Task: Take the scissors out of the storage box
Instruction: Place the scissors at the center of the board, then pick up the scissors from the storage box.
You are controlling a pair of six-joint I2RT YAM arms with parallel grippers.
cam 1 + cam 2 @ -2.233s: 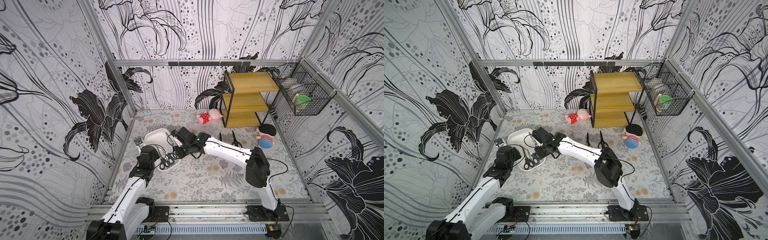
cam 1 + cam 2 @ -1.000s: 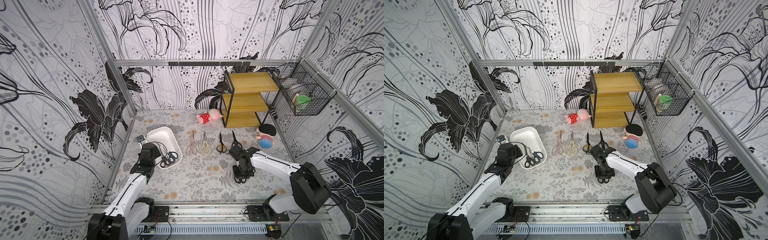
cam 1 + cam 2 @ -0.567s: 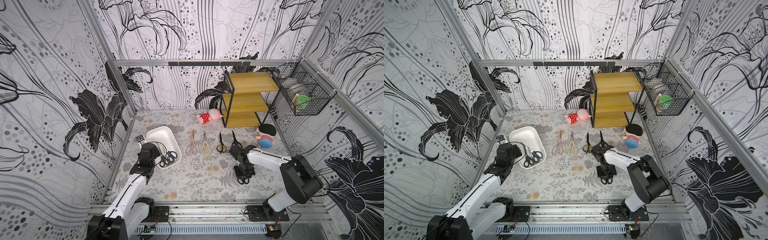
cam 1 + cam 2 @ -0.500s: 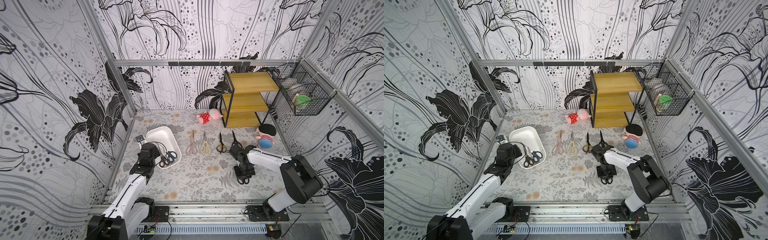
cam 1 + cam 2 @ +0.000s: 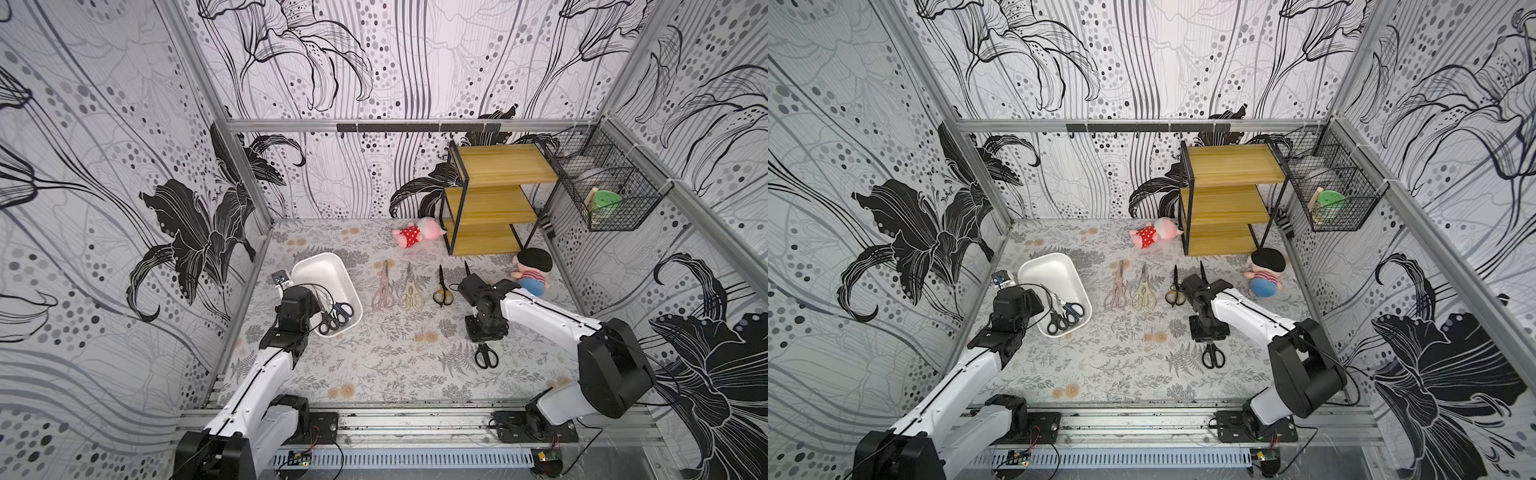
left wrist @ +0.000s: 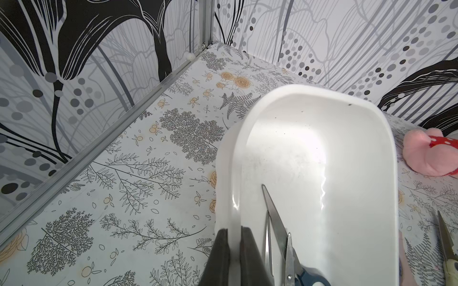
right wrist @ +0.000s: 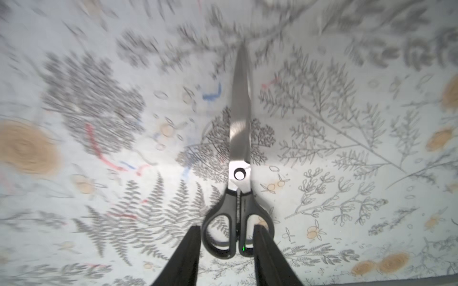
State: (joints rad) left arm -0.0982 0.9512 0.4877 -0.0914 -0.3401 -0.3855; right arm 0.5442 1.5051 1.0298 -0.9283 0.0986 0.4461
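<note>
While the left tool [image 6: 234, 230] clamps the storage box [image 6: 322, 148] rim, the right tool [image 7: 226, 227], parted, seemingly clears black scissors [image 7: 239, 174].

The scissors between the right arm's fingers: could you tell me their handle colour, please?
Black handles on those scissors; clearest in the right wrist view.

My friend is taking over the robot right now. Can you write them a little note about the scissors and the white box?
Left gripper: jaws shut on the wall of the shallow white plastic storage box.
Right gripper: jaws parted either side of the handles of the black-handled steel scissors, which lie on the patterned table mat.
Done: that pair is out, along with the pinkish-beige pair, the cream pair, the yellow-black pair and a fifth pair half hidden behind the right arm.
Left: at least two pairs are in the box, including the dark blue-handled pair. Lift them out.
</note>
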